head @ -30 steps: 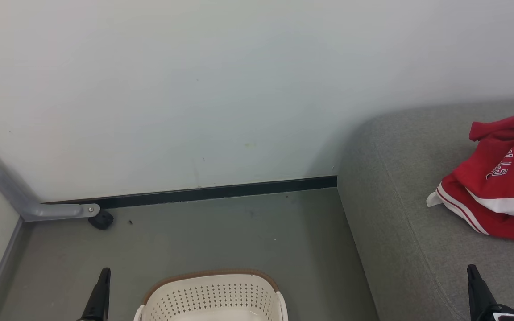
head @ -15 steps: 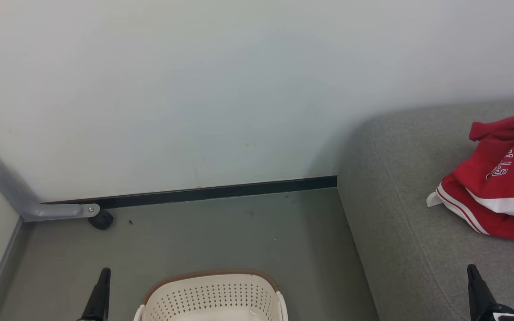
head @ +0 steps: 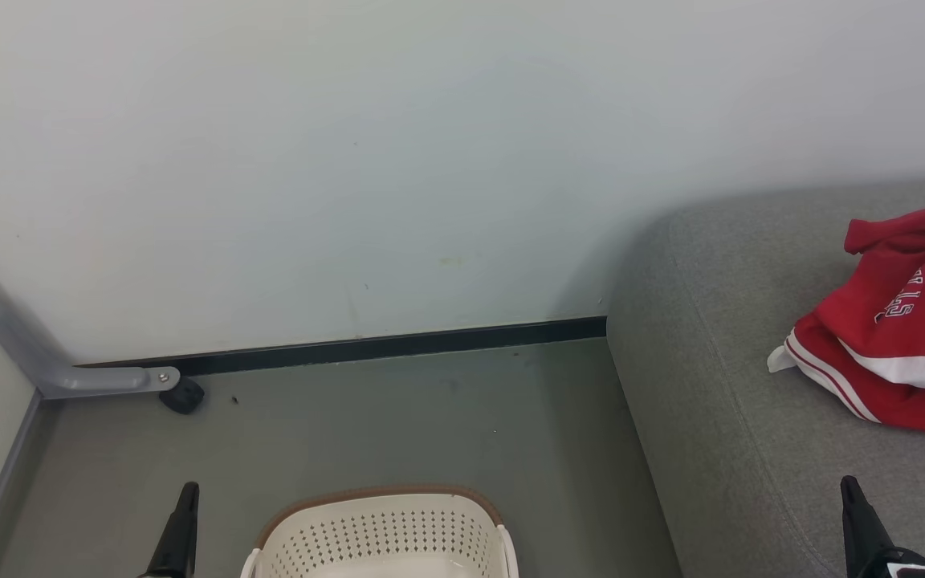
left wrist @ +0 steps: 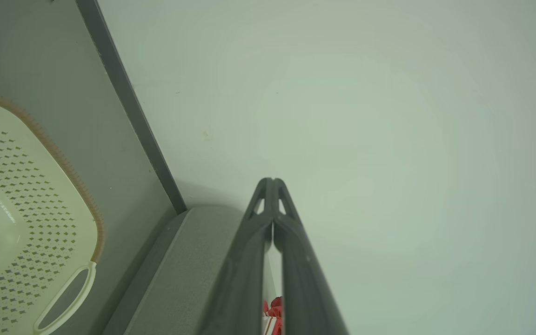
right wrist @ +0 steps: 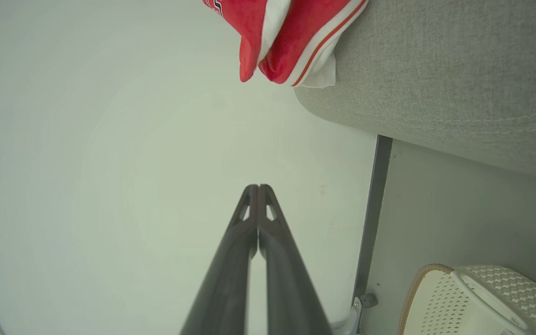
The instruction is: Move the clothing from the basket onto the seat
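Clothing (head: pixel 904 321) lies on seat (head: pixel 719 417); basket (head: pixel 382 534) on floor. Left gripper (left wrist: pixel 272 182) and right gripper (right wrist: pixel 257 188) both pinched together, holding nothing.

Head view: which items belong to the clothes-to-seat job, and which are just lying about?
Job:
- clothing, red, already lying on the seat
- basket, on the floor
- seat
- left gripper and right gripper, both shut and holding nothing

Just there:
- grey frame leg
- black caster
- dark skirting strip
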Robot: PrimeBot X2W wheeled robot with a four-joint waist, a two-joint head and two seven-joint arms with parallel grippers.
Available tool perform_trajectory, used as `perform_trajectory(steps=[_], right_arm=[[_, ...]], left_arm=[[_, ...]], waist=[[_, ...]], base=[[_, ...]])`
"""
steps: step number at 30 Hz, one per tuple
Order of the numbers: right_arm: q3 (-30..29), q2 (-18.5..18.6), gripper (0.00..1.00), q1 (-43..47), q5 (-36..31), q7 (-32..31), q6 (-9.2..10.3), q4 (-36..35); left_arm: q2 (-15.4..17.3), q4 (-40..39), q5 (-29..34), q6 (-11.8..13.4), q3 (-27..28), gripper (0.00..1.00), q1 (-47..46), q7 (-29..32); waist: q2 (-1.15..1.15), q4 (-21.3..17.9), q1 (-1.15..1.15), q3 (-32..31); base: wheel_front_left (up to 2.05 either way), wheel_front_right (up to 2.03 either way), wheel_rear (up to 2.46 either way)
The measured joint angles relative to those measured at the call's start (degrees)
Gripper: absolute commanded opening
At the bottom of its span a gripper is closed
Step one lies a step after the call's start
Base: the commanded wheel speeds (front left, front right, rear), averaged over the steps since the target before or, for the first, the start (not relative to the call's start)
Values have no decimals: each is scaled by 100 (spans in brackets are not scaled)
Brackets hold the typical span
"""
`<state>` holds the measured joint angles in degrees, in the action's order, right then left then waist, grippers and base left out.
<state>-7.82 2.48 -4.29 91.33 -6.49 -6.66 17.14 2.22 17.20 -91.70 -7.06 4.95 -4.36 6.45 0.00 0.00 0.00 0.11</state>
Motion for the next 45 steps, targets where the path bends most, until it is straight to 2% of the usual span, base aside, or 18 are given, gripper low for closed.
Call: perform_trajectory(steps=[45], right_arm=[[0, -1, 0, -8, 1, 0, 0, -1]], left_arm=[[0, 0, 0, 0, 0, 0, 0, 0]], waist=[[0, 0, 0, 0]], base=[[0, 0, 0]])
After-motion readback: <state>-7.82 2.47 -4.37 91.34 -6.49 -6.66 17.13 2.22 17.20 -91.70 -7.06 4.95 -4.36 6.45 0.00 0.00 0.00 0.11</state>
